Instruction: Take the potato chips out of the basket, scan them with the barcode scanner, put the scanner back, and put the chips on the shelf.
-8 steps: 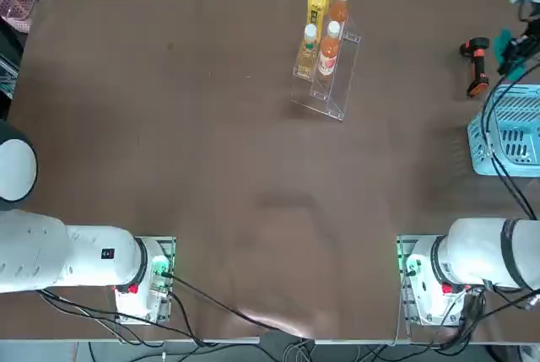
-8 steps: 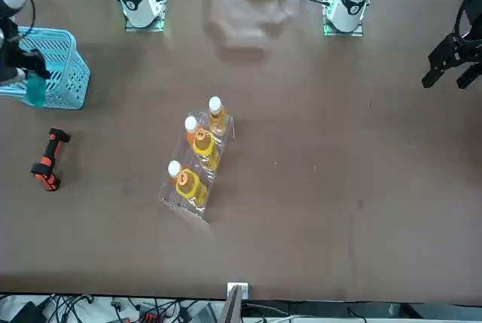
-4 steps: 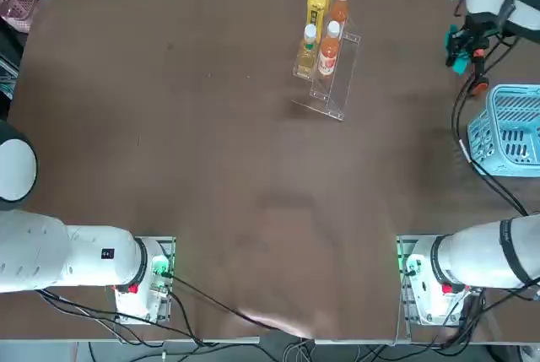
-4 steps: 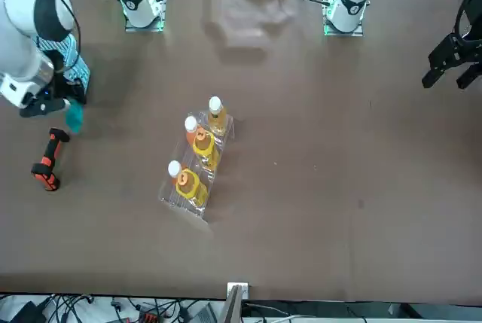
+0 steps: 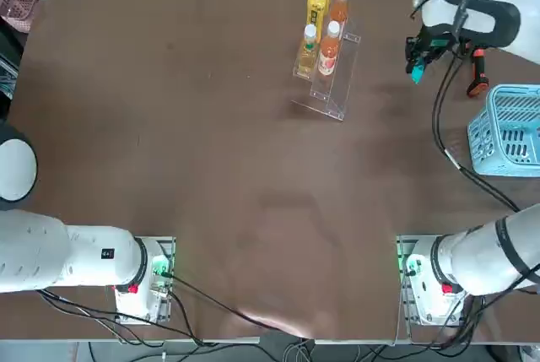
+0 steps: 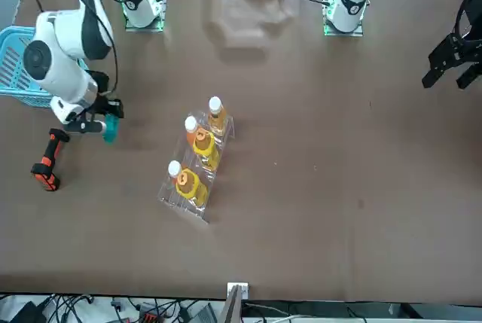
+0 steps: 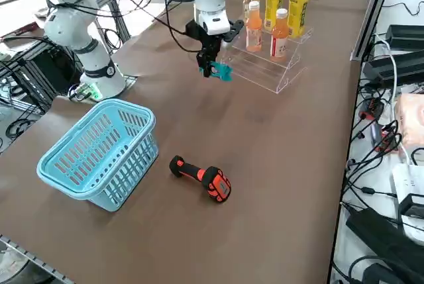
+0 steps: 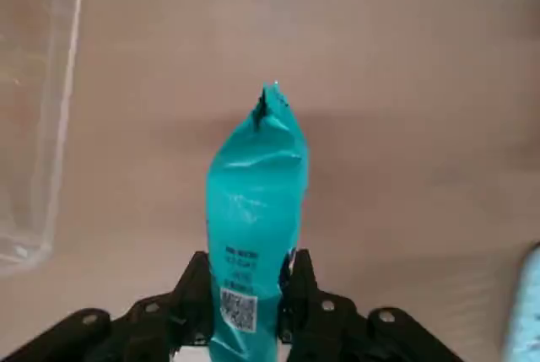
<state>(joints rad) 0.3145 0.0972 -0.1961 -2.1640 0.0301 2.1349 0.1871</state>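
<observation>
**Operator:** Report tool state.

**Arm:** My right gripper (image 8: 245,294) is clamped on the potato chips (image 8: 255,210), one finger on each flat face at the packet's lower end. The packet hangs free above the table (image 5: 211,168), so its printed code stays exposed; I judge that suits scanning.

**Operator:** Locate the task items, top view, gripper as clock centre.

**Arm:** The barcode scanner (image 5: 477,67) lies on the table at 3 o'clock, near and untouched. The basket (image 5: 506,134) sits at 4 o'clock, beyond the scanner. The shelf (image 5: 331,75) stands at 9 o'clock, carrying orange and yellow bottles (image 5: 328,48), with its lower tiers free.

**Operator:** Surface and surroundings?

**Arm:** Plain brown tabletop, otherwise bare. Cables (image 7: 377,165) and equipment run along the table's edge.
</observation>
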